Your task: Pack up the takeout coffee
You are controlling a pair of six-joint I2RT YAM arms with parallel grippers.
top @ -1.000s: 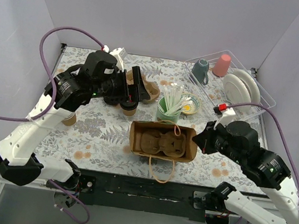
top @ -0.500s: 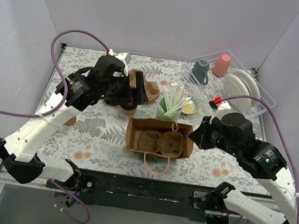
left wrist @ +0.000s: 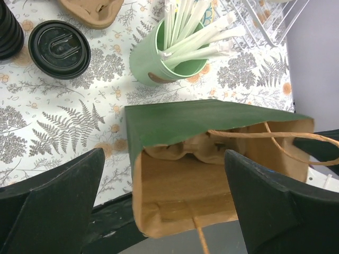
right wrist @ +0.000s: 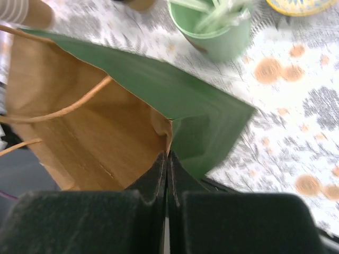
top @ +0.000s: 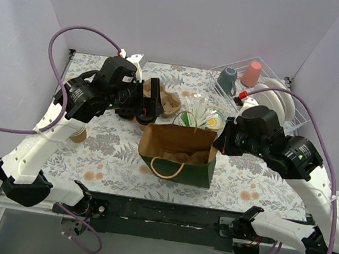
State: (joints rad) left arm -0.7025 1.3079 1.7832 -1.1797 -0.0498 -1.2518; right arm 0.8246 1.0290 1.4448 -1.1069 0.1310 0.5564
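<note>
The takeout coffee (left wrist: 59, 41), a cup seen from above by its round black lid, stands on the table behind the bag; in the top view my left gripper mostly covers it. The green paper bag (top: 178, 152) stands raised with its mouth open. A brown pulp carrier (left wrist: 212, 151) lies inside it. My right gripper (right wrist: 168, 154) is shut on the bag's right edge (top: 220, 141) and holds it up. Above the bag's mouth my left gripper (left wrist: 163, 159) hangs open and empty, with its fingers (top: 151, 102) near the bag's left edge.
A black stack of lids (left wrist: 8, 32) stands by the coffee, and a second carrier (top: 168, 101) lies behind. A green cup of straws (top: 192, 123) stands just behind the bag. The wire rack (top: 285, 122) at back right holds a teal mug (top: 227, 79), a pink cup and plates. A lidless brown cup (top: 79, 134) stands at the left.
My right gripper has lifted the bag's right edge, so the bag went from lying flat to standing with its mouth open. The left arm shifted only slightly.
</note>
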